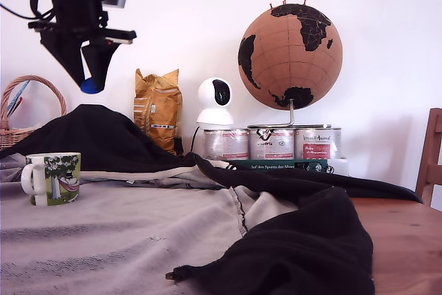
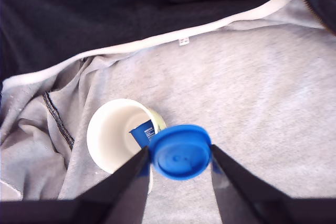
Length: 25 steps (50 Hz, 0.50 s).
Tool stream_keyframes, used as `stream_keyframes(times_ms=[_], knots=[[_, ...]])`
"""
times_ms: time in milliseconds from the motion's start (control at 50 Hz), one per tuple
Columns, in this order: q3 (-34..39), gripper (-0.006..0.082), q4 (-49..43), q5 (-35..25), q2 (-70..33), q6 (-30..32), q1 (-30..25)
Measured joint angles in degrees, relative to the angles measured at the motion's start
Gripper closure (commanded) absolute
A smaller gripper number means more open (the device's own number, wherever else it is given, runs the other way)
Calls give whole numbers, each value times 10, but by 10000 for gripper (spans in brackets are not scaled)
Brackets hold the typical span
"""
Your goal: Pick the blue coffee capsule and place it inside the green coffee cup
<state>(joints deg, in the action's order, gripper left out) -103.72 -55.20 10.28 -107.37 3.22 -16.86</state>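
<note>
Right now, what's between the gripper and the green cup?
Only open air in the exterior view: the gripper, holding the blue capsule, hangs high above the green cup.

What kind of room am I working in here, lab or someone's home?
Probably a home: a cork globe on tins, a wicker basket, a wooden chair, and clothing spread over the table.

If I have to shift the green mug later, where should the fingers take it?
Probably the rim, from straight above: the green coffee cup stands upright and open-topped, so its wall can be pinched inside and outside, away from the handle on the exterior view's left.
</note>
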Motion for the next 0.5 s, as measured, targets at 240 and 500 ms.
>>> stream_keyframes(times_ms=[240, 500], knots=[[54, 791, 65, -21, 0, 1, 38], [63, 791, 92, -44, 0, 2, 102]])
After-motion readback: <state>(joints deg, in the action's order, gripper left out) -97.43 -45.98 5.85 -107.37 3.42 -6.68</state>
